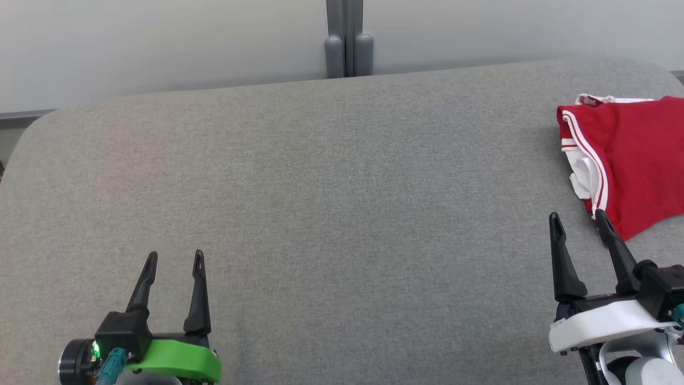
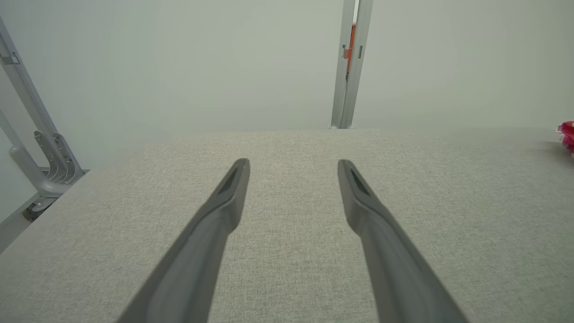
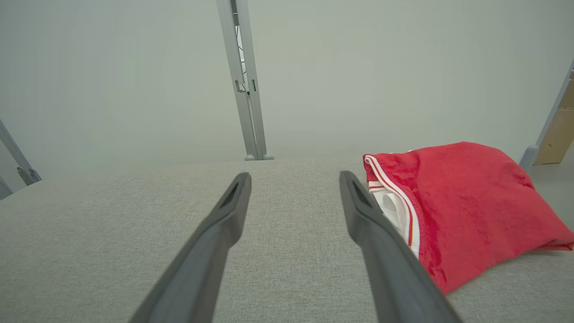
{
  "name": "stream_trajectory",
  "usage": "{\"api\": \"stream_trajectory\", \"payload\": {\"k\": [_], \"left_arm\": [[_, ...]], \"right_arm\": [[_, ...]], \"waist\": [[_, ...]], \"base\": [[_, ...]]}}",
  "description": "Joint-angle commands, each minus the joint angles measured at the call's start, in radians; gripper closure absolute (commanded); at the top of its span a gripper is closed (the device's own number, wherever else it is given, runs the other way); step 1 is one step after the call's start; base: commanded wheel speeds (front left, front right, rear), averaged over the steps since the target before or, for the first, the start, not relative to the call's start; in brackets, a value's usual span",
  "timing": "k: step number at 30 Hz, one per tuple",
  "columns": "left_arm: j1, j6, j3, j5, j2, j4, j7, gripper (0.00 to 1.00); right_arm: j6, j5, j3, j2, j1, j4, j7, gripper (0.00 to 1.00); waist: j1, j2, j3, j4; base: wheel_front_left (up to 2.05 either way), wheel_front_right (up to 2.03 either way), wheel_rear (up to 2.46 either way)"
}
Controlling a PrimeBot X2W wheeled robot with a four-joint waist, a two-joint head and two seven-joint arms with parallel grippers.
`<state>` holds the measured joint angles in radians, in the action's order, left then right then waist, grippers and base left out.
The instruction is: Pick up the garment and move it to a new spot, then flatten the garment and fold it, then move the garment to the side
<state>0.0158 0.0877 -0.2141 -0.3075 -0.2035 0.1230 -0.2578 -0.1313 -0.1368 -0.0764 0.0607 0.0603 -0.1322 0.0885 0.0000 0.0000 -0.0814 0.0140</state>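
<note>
The garment (image 1: 636,155) is red with white stripes and white trim, folded into a compact pile at the far right of the grey table (image 1: 331,203). My right gripper (image 1: 578,218) stands open just in front of the garment's near corner, its right finger overlapping the red edge, nothing between the fingers. In the right wrist view the garment (image 3: 466,202) lies right of the open right gripper (image 3: 295,178). My left gripper (image 1: 176,258) is open over bare table at the lower left, empty. The left wrist view shows the left gripper (image 2: 293,165) open, with a sliver of garment (image 2: 567,134) at the far right edge.
A grey upright post (image 1: 347,40) stands behind the table's far edge against a pale wall. The table's rounded back corners show at left and right. A metal frame (image 2: 31,148) stands off the table's left side.
</note>
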Motion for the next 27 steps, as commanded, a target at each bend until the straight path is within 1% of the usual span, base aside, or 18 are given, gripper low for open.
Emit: {"api": "stream_trajectory", "payload": {"k": [1,11,27], "left_arm": [[-0.022,-0.004,0.005,-0.005,-0.002,0.007,-0.005,0.00],[-0.053,-0.008,0.012,-0.017,0.010,0.050,-0.007,0.00],[-0.023,-0.016,0.031,0.009,0.026,0.053,-0.008,0.00]], "right_arm": [[0.001,0.004,0.001,-0.001,0.021,-0.013,-0.006,0.00],[0.001,0.006,0.013,-0.005,0.071,-0.045,-0.042,0.00],[0.002,0.001,0.017,-0.006,0.069,-0.050,-0.046,0.00]], "waist": [[0.0000,0.0000,0.034,0.028],[0.0000,0.0000,0.071,0.034],[0.0000,0.0000,0.056,0.044]], "base": [[0.00,0.00,0.00],[0.00,0.00,0.00],[0.00,0.00,0.00]]}}
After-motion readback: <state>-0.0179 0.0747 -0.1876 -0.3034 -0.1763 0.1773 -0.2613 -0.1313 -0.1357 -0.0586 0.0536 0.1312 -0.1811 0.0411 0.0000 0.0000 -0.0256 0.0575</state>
